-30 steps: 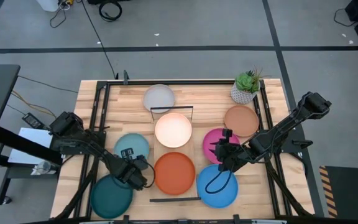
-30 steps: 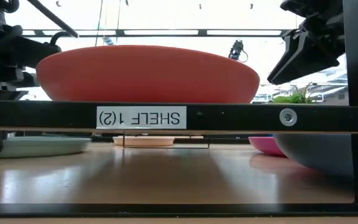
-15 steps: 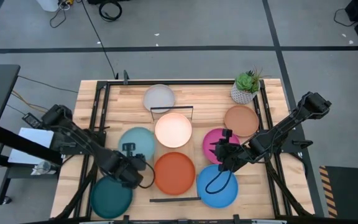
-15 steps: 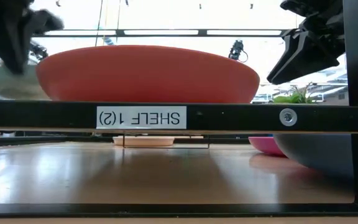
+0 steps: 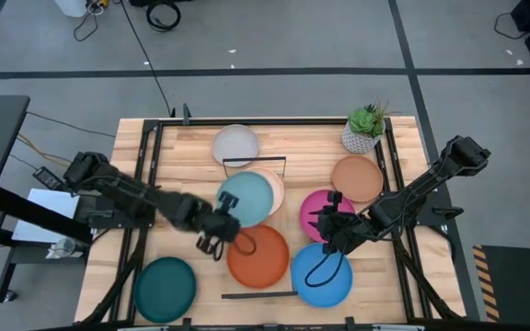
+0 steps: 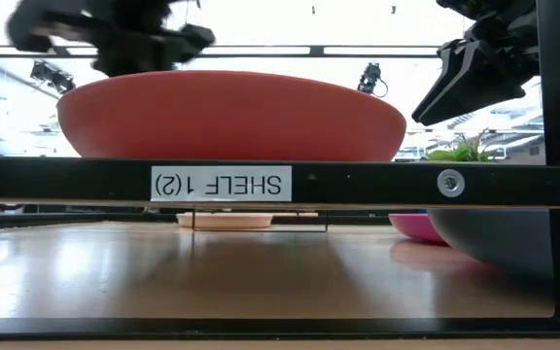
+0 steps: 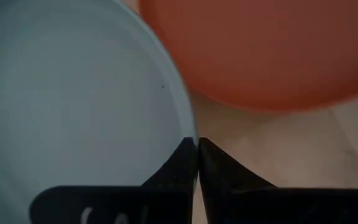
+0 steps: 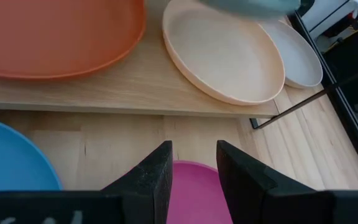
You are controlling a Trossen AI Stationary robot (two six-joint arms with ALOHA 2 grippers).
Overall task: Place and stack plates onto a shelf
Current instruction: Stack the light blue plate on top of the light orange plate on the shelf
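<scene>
Left pincer (image 5: 221, 232) grips round light teal plate (image 5: 245, 198) by rim.

The large butcher-block wooden desk (image 5: 182, 156) showed pale jointed strips with a satin sheen that mirrored light in the low view. The long light-wood shelf board (image 8: 135, 93) looked smooth and matt. The round orange plate (image 5: 258, 256) and the round light teal plate (image 7: 73, 99) appeared to be smooth, matt plastic. The thin black wire shelf frame (image 5: 254, 160) looked like painted metal. The left gripper (image 7: 197, 163) had dark matt fingers.
</scene>
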